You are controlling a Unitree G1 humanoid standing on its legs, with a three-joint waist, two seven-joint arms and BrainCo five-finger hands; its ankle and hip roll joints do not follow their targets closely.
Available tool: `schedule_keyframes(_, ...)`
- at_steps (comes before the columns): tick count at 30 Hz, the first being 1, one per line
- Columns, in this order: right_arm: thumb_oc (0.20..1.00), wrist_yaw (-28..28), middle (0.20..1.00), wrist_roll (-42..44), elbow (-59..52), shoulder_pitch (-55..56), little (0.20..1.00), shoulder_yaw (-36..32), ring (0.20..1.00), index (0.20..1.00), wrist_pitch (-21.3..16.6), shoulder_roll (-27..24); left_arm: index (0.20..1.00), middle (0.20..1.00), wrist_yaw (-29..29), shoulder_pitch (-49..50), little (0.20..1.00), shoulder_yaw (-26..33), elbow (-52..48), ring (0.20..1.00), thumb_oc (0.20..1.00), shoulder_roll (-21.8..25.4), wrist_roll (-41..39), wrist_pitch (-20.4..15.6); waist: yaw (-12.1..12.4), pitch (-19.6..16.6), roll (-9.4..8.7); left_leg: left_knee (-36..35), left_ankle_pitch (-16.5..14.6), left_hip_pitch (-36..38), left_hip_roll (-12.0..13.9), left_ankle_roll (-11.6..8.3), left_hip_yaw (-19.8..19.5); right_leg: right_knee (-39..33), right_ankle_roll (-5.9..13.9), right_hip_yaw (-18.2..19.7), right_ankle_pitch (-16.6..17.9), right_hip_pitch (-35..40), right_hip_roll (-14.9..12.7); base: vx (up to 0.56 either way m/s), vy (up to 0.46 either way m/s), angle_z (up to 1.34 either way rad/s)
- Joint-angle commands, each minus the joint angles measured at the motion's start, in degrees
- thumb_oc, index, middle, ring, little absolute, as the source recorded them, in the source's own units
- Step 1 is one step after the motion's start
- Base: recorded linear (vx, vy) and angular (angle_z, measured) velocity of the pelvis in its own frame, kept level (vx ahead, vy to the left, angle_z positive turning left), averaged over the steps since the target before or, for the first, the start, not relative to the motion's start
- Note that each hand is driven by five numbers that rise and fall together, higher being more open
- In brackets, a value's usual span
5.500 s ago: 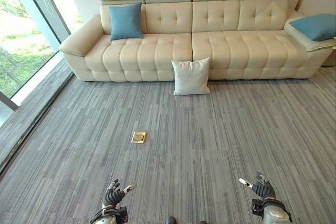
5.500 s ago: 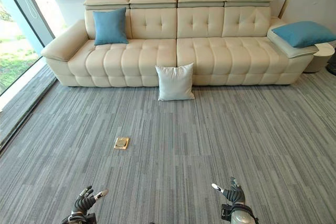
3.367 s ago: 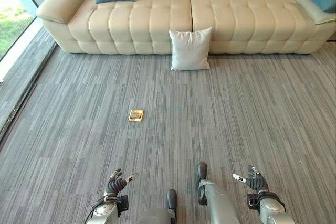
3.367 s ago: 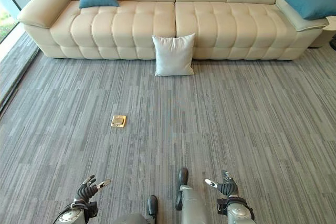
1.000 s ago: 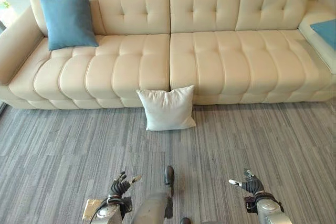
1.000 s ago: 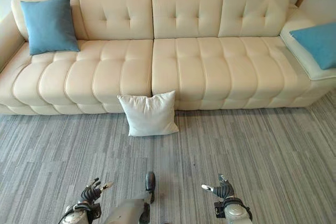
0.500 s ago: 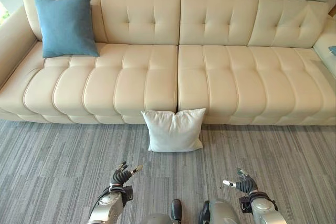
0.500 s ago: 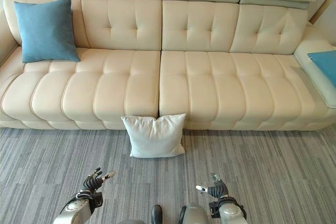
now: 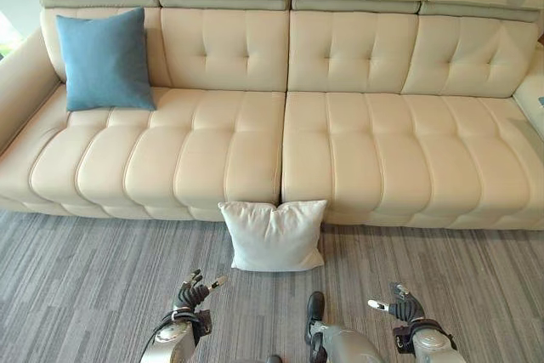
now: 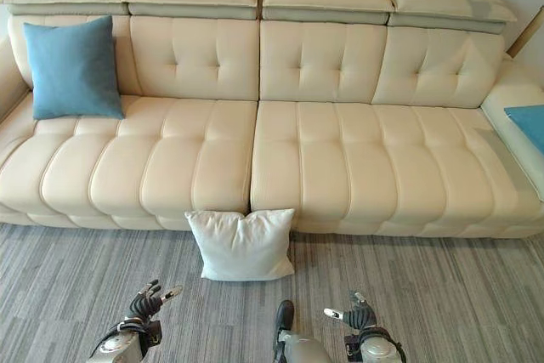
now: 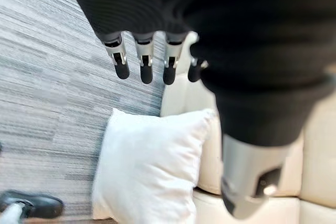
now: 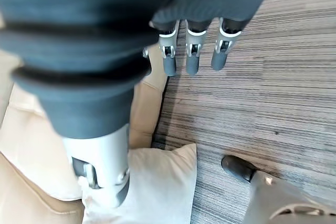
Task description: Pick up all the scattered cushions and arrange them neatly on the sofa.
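A white cushion [image 9: 273, 235] stands on the grey carpet, leaning against the front of the cream sofa [image 9: 340, 159] at its middle seam. A blue cushion [image 9: 104, 59] rests upright on the sofa's left seat against the backrest. Another blue cushion [image 10: 529, 123] lies at the sofa's right end, cut by the frame edge. My left hand [image 9: 191, 295] hovers low, just short of the white cushion and to its left, fingers relaxed and holding nothing. My right hand [image 9: 400, 307] hangs to the cushion's right, open and empty. Both wrist views show the white cushion [image 11: 152, 166] past straight fingers [image 12: 191, 56].
Grey striped carpet [image 9: 76, 295] spreads in front of the sofa on both sides of the white cushion. The sofa's seats between the two blue cushions are bare. The left armrest [image 9: 19, 82] rises at the left edge.
The camera has moved closer to the sofa, so the white cushion sits lower and nearer my hands. Both hands keep the same open pose.
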Motion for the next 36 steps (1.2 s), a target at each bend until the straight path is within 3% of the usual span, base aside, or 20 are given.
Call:
schedule_keyframes(1,1.0,-0.7,1.0,1.5,-2.4,-1.0,1.0,-0.3,1.0,1.0,-1.4,-3.4,1.0,1.0,-0.3,-0.6,1.0,0.0,-3.0,1.0,1.0,0.4,-0.5,-2.1,-0.7,1.1,0.43,9.5,4.1,-5.7,4.3,-4.21,0.7,0.3,3.07,0.8,-9.6,6.3,-1.9,0.13,-0.211,0.08)
schedule_keyframes(2,1.0,-0.8,1.0,1.9,-2.6,-1.2,1.0,-0.3,1.0,1.0,-1.6,-4.0,1.0,1.0,-0.2,-1.0,1.0,-0.7,-3.0,1.0,1.0,0.3,-1.3,-2.4,0.1,2.5,-0.06,18.9,6.0,-10.8,3.6,-4.85,-0.7,0.4,1.65,0.5,-11.0,8.2,-2.2,0.09,-0.151,0.02)
schedule_keyframes(4,1.0,-0.9,1.0,1.9,-2.4,-1.2,1.0,-0.4,1.0,1.0,-1.4,-4.1,1.0,1.0,-0.1,-1.1,1.0,-0.7,-3.0,1.0,1.0,0.3,-1.3,-2.4,0.1,2.6,-0.18,19.3,5.6,-11.9,3.8,-4.52,-0.5,0.3,1.44,0.4,-11.3,8.6,-2.3,0.09,-0.113,-0.09)
schedule_keyframes(7,1.0,-1.1,1.0,1.9,-1.8,-0.9,1.0,-0.6,1.0,1.0,-1.0,-4.1,1.0,1.0,-0.1,-0.9,1.0,-1.0,-3.0,1.0,1.0,0.3,-1.1,-2.1,0.3,2.4,-1.09,12.3,3.0,-12.8,4.9,-3.08,0.7,0.1,1.69,-0.3,-12.3,9.6,-3.1,0.12,-0.037,0.02)
schedule_keyframes(8,1.0,-1.1,1.0,1.8,-1.8,-0.6,1.0,-0.5,1.0,1.0,-1.0,-4.0,1.0,1.0,-0.2,-0.8,1.0,-1.2,-2.8,1.0,1.0,0.3,-0.9,-1.9,0.2,2.3,-1.27,6.6,3.2,-11.7,5.6,-2.93,1.1,0.2,1.85,-0.6,-12.8,9.9,-3.3,0.15,0.023,0.07)
schedule_keyframes(9,1.0,-1.2,1.0,1.6,-2.0,-0.4,1.0,-0.4,1.0,1.0,-1.0,-4.0,1.0,1.0,0.0,-0.7,1.0,-1.4,-2.8,1.0,1.0,0.4,-0.7,-1.8,0.1,2.0,-1.31,1.4,5.0,-11.4,6.9,-3.04,0.3,0.6,1.83,-0.8,-13.4,9.9,-3.5,0.17,0.086,0.12)
schedule_keyframes(10,1.0,-1.2,1.0,1.2,-2.1,-0.1,1.0,-0.2,1.0,1.0,-0.9,-4.1,1.0,1.0,0.1,-0.6,1.0,-1.7,-2.9,1.0,1.0,0.4,-0.4,-1.6,-0.3,1.8,-0.94,-5.3,10.0,-11.5,9.1,-4.05,-1.1,1.0,1.48,-1.0,-14.4,10.1,-3.4,0.16,0.129,0.14)
schedule_keyframes(11,1.0,-1.3,1.0,1.0,-2.1,0.1,1.0,-0.1,1.0,1.0,-0.9,-4.2,1.0,1.0,0.3,-0.5,1.0,-1.8,-2.8,1.0,1.0,0.3,-0.3,-1.6,-0.5,1.8,-0.84,-7.5,12.3,-12.0,10.3,-4.7,-1.2,1.2,1.58,-1.2,-14.7,10.2,-3.5,0.15,0.182,0.18)
schedule_keyframes(14,1.0,-0.9,1.0,0.1,-1.8,0.0,1.0,0.1,1.0,1.0,-0.4,-4.6,1.0,1.0,0.1,-0.2,1.0,-1.7,-2.8,1.0,1.0,0.6,0.6,-1.7,-0.4,1.6,-0.58,-9.1,14.1,-12.1,12.1,-5.86,-1.7,0.3,2.35,-0.6,-14.7,12.2,-4.8,0.18,0.307,0.08)
schedule_keyframes(19,1.0,-0.1,1.0,-0.9,-1.4,-0.1,1.0,-0.4,1.0,1.0,-0.1,-3.8,1.0,1.0,-0.5,0.0,1.0,-1.4,-2.1,1.0,1.0,1.0,0.3,-1.8,-0.2,-0.1,-0.24,-9.1,10.7,-11.1,10.5,-5.1,-0.2,-1.5,4.52,-0.7,-12.6,13.6,-7.1,0.17,0.374,-0.14)
schedule_keyframes(25,1.0,-0.8,1.0,-1.5,-0.2,-2.8,1.0,1.3,1.0,1.0,0.3,-1.3,1.0,1.0,0.2,-1.1,1.0,-1.1,-0.8,1.0,1.0,3.1,1.0,-1.9,1.2,-0.3,-1.24,-9.1,6.5,-10.3,6.4,-1.25,1.5,1.9,7.91,1.9,-8.5,9.5,-11.3,0.12,0.418,-0.05)
schedule_keyframes(27,1.0,-0.9,1.0,-2.5,-0.5,-3.6,1.0,2.1,1.0,1.0,0.4,-0.8,1.0,1.0,0.7,-1.0,1.0,-0.2,-1.0,1.0,1.0,4.1,1.1,-2.0,2.2,0.3,-1.06,-9.1,5.8,-10.1,6.0,-0.3,3.0,6.0,8.33,0.6,-7.9,6.9,-11.9,0.02,0.286,-0.45)
schedule_keyframes(30,1.0,-0.5,1.0,-2.2,0.0,-3.8,1.0,2.8,1.0,1.0,0.4,-0.2,1.0,1.0,0.5,-1.1,1.0,0.2,-0.8,1.0,1.0,4.6,1.4,-2.1,2.1,1.1,-1.13,-9.1,5.1,-9.7,6.0,-0.33,4.5,8.4,7.94,1.4,-8.6,3.7,-9.6,0.04,0.174,-0.3)
schedule_keyframes(33,1.0,-0.9,1.0,-2.6,1.1,-4.2,1.0,3.3,1.0,1.0,0.5,-0.3,1.0,1.0,0.4,-1.3,1.0,0.9,-1.1,1.0,1.0,4.7,0.9,-2.3,2.6,1.9,-1.53,-9.1,5.1,-9.2,5.8,-0.56,6.1,4.0,7.3,-0.7,-7.8,1.7,-7.4,0.02,0.012,-0.29)
schedule_keyframes(36,1.0,-0.8,1.0,-2.0,2.5,-3.7,1.0,3.4,1.0,1.0,0.5,-0.2,1.0,1.0,0.0,-1.7,1.0,0.5,1.2,1.0,1.0,4.0,1.7,-1.8,1.7,1.8,-1.91,-9.1,5.4,-8.9,5.3,-0.59,5.3,0.9,6.54,2.6,-8.2,3.5,-6.1,0.1,-0.024,-0.06)
